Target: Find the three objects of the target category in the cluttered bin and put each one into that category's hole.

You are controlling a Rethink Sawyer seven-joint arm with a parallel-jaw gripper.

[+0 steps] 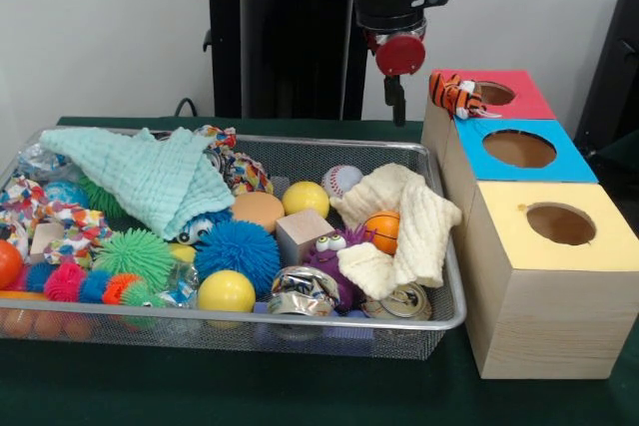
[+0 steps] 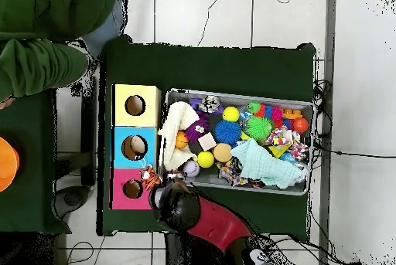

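The silver wire-mesh bin fills the table's left and middle; it also shows in the overhead view. An orange black-striped toy tiger lies on the red-topped box, at its left edge beside the round hole. In the overhead view the tiger sits at the corner of the red top, just off the hole. My gripper hangs just left of the tiger, apart from it and empty. No duck shows among the clutter.
A blue-topped box and a yellow-topped box stand in front of the red one. The bin holds a mint cloth, a cream cloth, yellow balls, spiky balls, crushed cans and a wooden block. A person's green sleeve is at the overhead view's top left.
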